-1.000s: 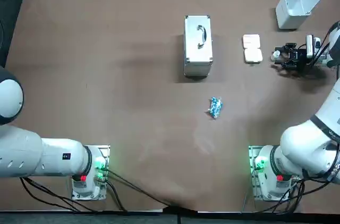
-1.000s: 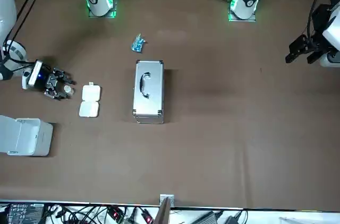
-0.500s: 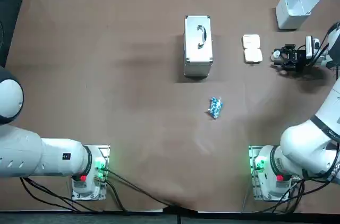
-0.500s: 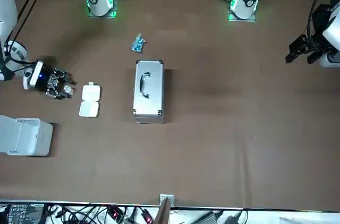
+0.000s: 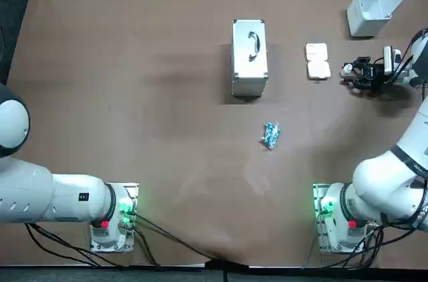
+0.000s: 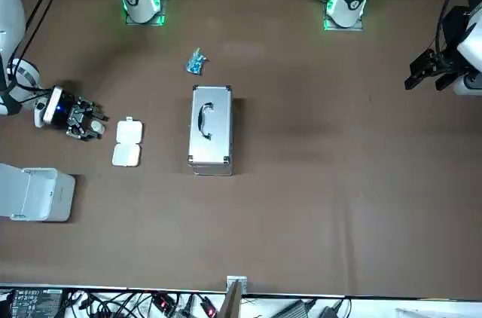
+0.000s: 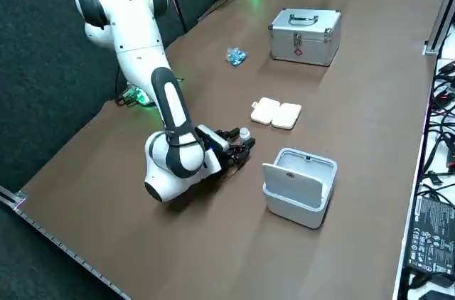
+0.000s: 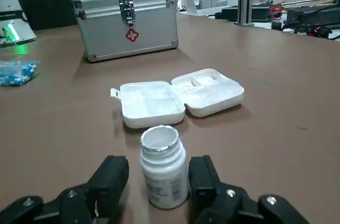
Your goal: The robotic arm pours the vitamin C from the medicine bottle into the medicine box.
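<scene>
Straddling the medicine bottle (image 8: 163, 156), end effector (image 8: 158, 166) spread; writing illegible.

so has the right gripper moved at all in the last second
Yes, slightly: the right gripper has edged toward the white medicine box, and sits open around the medicine bottle.

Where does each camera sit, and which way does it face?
Top view: overhead, looking straight down; both arm bases at the bottom edge, right claw at far right.
Front view: across the table, facing the robot; bases at top, right arm at left.
Right side view: raised at the robot's right, looking diagonally down; the right arm fills the foreground.
Right wrist view: on the right wrist, looking past its open fingers at the medicine bottle and medicine box.
Shared: top and front both show the silver case mid-table.
</scene>
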Controlling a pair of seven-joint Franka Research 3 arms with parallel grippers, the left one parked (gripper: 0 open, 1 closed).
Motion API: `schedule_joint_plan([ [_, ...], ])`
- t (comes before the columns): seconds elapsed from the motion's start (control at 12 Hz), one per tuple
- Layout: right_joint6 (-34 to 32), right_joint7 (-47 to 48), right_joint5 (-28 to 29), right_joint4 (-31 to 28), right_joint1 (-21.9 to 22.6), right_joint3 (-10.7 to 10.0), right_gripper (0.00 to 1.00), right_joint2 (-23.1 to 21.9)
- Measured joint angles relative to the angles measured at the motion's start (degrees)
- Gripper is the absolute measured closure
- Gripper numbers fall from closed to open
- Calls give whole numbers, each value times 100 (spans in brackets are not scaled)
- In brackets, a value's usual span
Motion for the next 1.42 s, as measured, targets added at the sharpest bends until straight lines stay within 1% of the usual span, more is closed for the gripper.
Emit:
schedule_joint_plan([
  [0.08, 0, 0, 0, 2, 0, 0, 27, 1],
  [0.17, 0, 0, 0, 3, 0, 0, 28, 2],
  [0.25, 0, 0, 0, 14, 0, 1, 37, 3],
  [0.5, 2, 0, 0, 56, 1, 1, 44, 3],
  [0.58, 3, 0, 0, 66, 0, 1, 44, 4],
  [0.67, 3, 0, 0, 72, 1, 2, 48, 6],
  [1.0, 3, 0, 0, 89, 0, 2, 55, 10],
  [1.42, 3, 0, 1, 98, 0, 2, 57, 10],
])
